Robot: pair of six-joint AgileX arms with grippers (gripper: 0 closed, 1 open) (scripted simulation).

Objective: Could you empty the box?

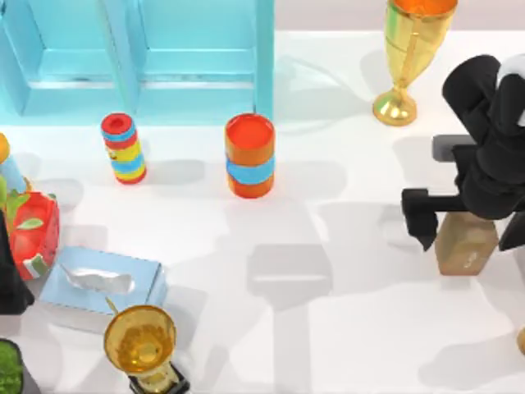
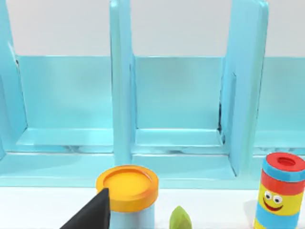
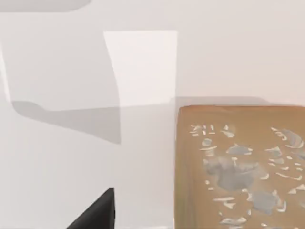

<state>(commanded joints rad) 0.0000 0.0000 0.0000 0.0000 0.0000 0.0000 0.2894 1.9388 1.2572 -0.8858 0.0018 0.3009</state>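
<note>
I take the tan box (image 1: 466, 243) as my landmark; it sits on the white table (image 1: 328, 271) near the top view's right edge, and in the right wrist view its mottled tan face (image 3: 240, 167) shows close up. My right gripper (image 1: 469, 222) hangs directly over it, one dark finger (image 1: 420, 217) just to the box's left and the other at the frame's right edge, so the fingers are spread wide with the box between them; I cannot tell whether they touch it. Up from the box stands a gold goblet (image 1: 408, 57). Well to its left stands an orange can (image 1: 249, 154), then a striped tube (image 1: 124, 148), with the blue shelf (image 1: 139, 57) behind them. In front of the tube lie a tissue box (image 1: 102, 283) and a gold trophy (image 1: 141, 343). My left arm (image 1: 10, 279) is parked at the left edge.
</note>
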